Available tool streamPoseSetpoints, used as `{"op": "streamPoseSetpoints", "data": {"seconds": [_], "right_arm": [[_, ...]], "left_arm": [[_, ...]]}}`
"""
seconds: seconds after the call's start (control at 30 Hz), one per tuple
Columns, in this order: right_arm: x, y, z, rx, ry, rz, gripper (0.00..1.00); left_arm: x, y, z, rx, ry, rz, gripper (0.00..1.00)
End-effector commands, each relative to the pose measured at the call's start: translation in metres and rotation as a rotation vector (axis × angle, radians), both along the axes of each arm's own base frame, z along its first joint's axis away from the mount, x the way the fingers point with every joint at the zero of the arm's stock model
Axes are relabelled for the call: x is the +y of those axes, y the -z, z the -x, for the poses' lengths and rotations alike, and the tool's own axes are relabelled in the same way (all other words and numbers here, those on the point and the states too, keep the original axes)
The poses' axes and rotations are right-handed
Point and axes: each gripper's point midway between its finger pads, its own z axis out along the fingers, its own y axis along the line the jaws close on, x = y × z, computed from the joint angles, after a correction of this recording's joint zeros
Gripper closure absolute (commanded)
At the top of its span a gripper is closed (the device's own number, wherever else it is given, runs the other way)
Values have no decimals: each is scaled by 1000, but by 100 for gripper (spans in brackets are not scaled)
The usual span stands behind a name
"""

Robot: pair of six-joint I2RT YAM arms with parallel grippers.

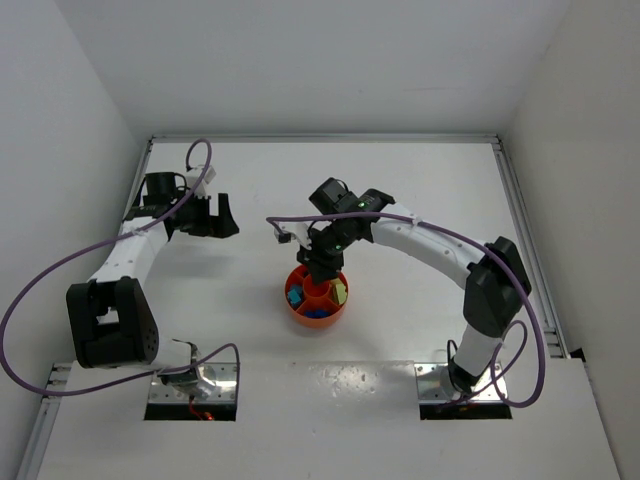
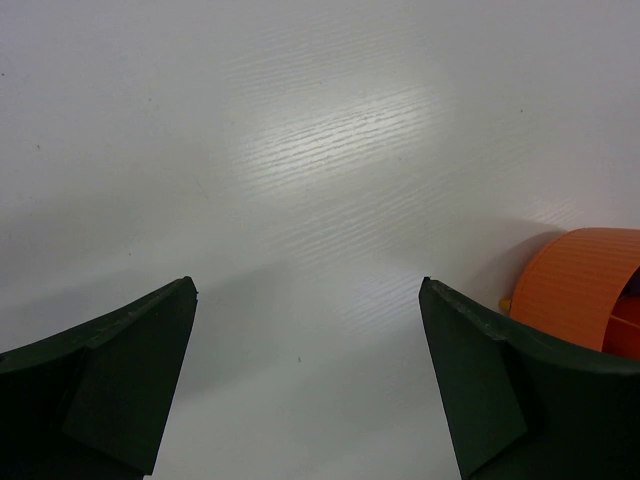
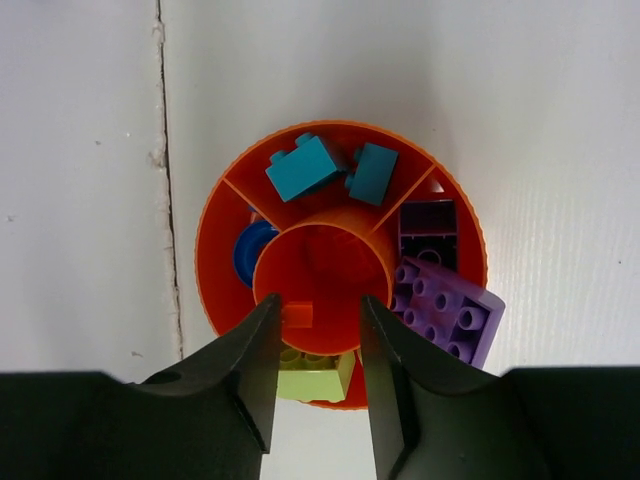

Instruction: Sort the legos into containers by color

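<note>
Right tool (image 3: 320,305) over orange tray (image 3: 207,270), letting an orange lego (image 3: 297,315) go at the central cup (image 3: 325,250)
Right tool jaws slightly parted, orange lego touching 1 finger only, so released, not clamped; it sits at the cup's near rim. Round the cup: 2 teal legos (image 3: 305,165) in the far wedge, purple legos (image 3: 445,305) in the right wedge with 1 overhanging the rim, blue lego (image 3: 250,250) left, green lego (image 3: 315,375) near. Left tool (image 2: 306,290) spread wide, holding nothing, above the desk (image 2: 300,150), well apart from the tray. Every lego in view lies in the tray, so likely a late placement. Next move: lift straight up without dragging the orange lego out
</note>
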Motion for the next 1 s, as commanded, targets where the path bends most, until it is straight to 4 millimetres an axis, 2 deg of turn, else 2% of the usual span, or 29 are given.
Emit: {"op": "streamPoseSetpoints", "data": {"seconds": [0.0,0.4,0.6,0.67,0.77,0.87,0.93,0.97], "right_arm": [[11,-15,-7,-46,-6,-47,62],[8,-15,-7,-52,-2,-42,58],[8,-19,-13,-91,25,-47,58],[9,-28,-17,-113,58,-66,58],[-2,-37,-47,-190,200,-52,58],[-6,-66,-71,-239,292,-104,56],[-12,-84,-83,-255,343,-139,53],[-15,-86,-90,-261,369,-141,46]], "left_arm": [[3,-7,-1,-36,14,-5,0],[1,-8,-1,-38,20,2,0],[0,-11,0,-52,32,2,0],[-2,-15,0,-63,39,8,0],[-1,-20,2,-86,57,-13,0],[3,-22,4,-99,48,-38,0],[5,-21,4,-98,41,-46,0],[5,-21,4,-98,41,-46,0]]}}
